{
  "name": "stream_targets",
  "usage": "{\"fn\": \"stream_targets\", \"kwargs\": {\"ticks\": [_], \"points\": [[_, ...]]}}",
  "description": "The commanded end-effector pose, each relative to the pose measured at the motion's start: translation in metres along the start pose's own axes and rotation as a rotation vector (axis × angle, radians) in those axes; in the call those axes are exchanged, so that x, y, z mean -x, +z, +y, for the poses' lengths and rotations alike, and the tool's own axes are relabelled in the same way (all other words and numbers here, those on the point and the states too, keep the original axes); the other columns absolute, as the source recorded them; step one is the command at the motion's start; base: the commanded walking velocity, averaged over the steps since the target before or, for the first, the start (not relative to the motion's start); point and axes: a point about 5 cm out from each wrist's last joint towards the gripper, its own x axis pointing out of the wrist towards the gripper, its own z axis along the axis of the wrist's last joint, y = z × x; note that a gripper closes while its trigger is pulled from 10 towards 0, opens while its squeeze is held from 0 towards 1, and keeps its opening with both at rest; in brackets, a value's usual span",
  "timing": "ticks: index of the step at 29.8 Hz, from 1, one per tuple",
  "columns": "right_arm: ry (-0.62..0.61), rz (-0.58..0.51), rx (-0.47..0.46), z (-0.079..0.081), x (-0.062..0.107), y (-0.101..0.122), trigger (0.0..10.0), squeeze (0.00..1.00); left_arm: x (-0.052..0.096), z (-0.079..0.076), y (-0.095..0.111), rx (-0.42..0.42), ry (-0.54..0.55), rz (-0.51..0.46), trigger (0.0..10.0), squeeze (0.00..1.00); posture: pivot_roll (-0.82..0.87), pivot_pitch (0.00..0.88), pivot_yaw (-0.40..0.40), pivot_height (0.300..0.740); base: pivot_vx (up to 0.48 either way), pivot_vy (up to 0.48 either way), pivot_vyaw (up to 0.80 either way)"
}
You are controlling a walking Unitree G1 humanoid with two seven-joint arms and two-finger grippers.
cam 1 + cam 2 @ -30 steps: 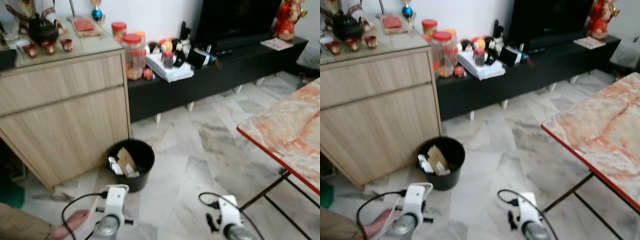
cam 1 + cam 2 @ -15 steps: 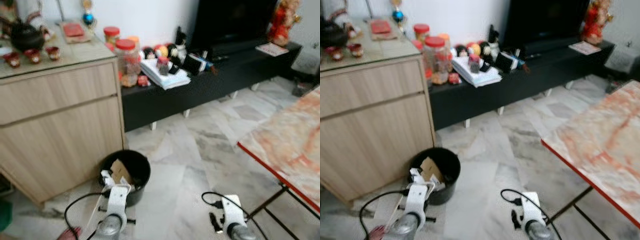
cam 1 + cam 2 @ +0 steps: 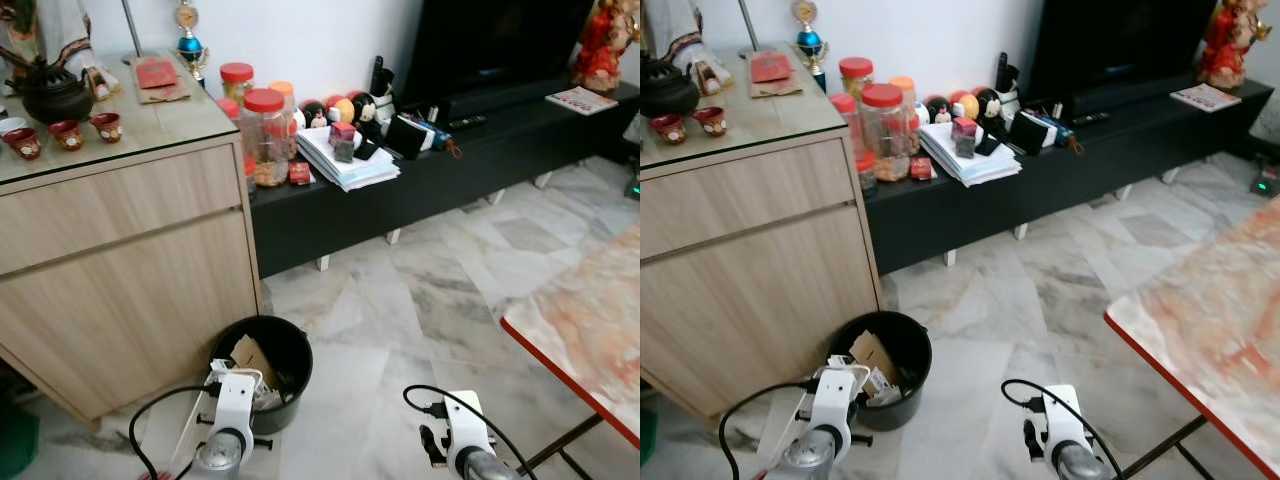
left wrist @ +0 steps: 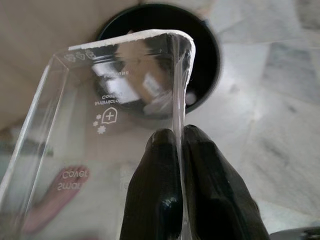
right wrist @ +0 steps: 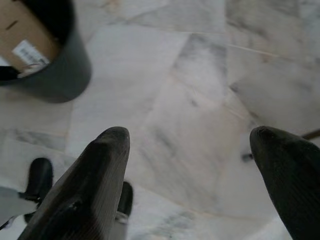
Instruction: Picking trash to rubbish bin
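Stood on a pale marble floor (image 3: 420,290), facing a long black TV bench (image 3: 450,160) along the wall and a wooden cabinet (image 3: 120,270) on the left. Saw a red-edged marble table (image 3: 590,340) jutting in at the right. Found the black rubbish bin (image 3: 262,372) on the floor just beside the cabinet's front corner, already holding cardboard (image 3: 875,355) and scraps of white paper.

Held the left gripper (image 4: 179,165) low, just before the bin's near rim, fingers (image 4: 155,185) pinched tight on the edge of a clear plastic package (image 4: 105,125), a see-through box with faint white print. Looked through the package at the bin's mouth, the package between gripper and bin, above and on the near side of the rim.

Kept the right gripper (image 5: 190,170) low over bare floor to the right of the bin, fingers spread wide, nothing between them.

Noted red-lidded jars (image 3: 265,135), stacked papers (image 3: 345,160) and small figurines on the bench; a dark teapot (image 3: 55,92) and small red cups (image 3: 65,135) on the cabinet top.
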Motion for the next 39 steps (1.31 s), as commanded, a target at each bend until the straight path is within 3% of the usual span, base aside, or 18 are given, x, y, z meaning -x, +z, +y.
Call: {"fn": "stream_targets", "kwargs": {"ticks": [1,6,16,20,27,35,39], "points": [[0.006,-0.015,0.016,0.001,-0.001,0.006,10.0,0.0,0.001,0.0,-0.003,-0.003,0.001,0.008,10.0,0.0,0.05,0.076,-0.083,0.74,0.379,0.0,0.0],[-0.005,-0.019,-0.015,0.0,-0.001,0.007,10.0,0.0,0.001,-0.001,-0.003,-0.003,-0.002,0.01,10.0,0.0,0.05,0.079,-0.084,0.74,0.379,0.0,0.48],[0.002,-0.021,0.031,0.001,-0.001,0.008,10.0,0.0,0.001,-0.001,-0.003,-0.005,-0.004,0.011,10.0,0.0,0.04,0.079,-0.085,0.74,0.38,0.0,0.12],[0.001,-0.023,0.024,0.001,-0.001,0.008,10.0,0.0,0.001,-0.001,-0.003,-0.007,-0.005,0.011,10.0,0.0,0.04,0.079,-0.085,0.74,0.379,0.0,0.8],[0.003,-0.04,0.01,0.001,-0.002,0.013,10.0,0.0,0.001,-0.002,-0.003,-0.01,-0.005,0.011,10.0,0.0,0.04,0.078,-0.085,0.74,0.381,0.0,0.0],[0.145,-0.07,0.122,0.023,-0.005,0.029,10.0,0.0,-0.001,-0.004,0.003,-0.019,-0.021,-0.01,10.0,0.0,0.04,0.079,-0.086,0.74,0.349,0.0,0.0],[0.172,-0.133,0.133,0.03,-0.007,0.052,10.0,0.0,-0.004,-0.011,0.016,-0.076,-0.078,-0.048,10.0,0.0,0.04,0.08,-0.093,0.74,0.0,0.0,0.0]]}}
